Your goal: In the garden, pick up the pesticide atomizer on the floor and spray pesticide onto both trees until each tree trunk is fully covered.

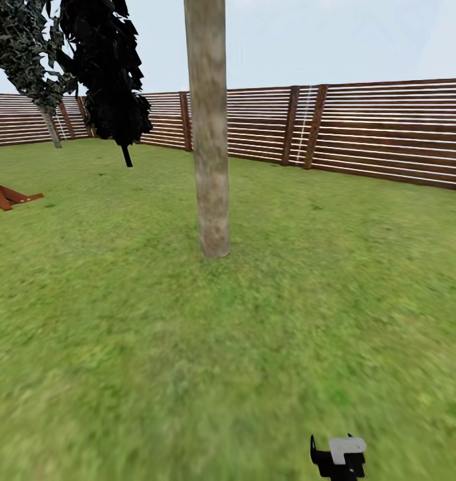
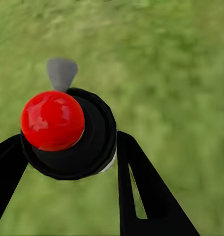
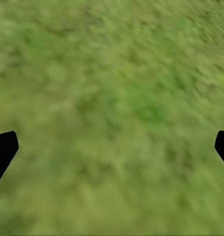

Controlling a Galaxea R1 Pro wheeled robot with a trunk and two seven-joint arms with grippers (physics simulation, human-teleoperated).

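The pesticide atomizer [image 2: 67,132], a dark bottle with a red top and a grey nozzle, sits between the black fingers of my left gripper [image 2: 70,142], which is shut on it over the grass floor [image 2: 171,73]. One tree trunk [image 1: 211,147], thick and grey-tan, rises straight ahead in the middle of the lawn. A second tree [image 1: 27,53] with a pale trunk stands far off at the back left by the fence. My right gripper [image 3: 112,147] is open, its fingertips wide apart over bare grass. A black and grey piece of my right arm [image 1: 338,457] pokes in at the lower edge of the head view.
A brown slatted fence [image 1: 362,127] closes the garden at the back and right. An all-black thin-stemmed tree [image 1: 107,73] stands left of the near trunk. A red-brown wooden frame [image 1: 6,196] lies on the grass at the far left.
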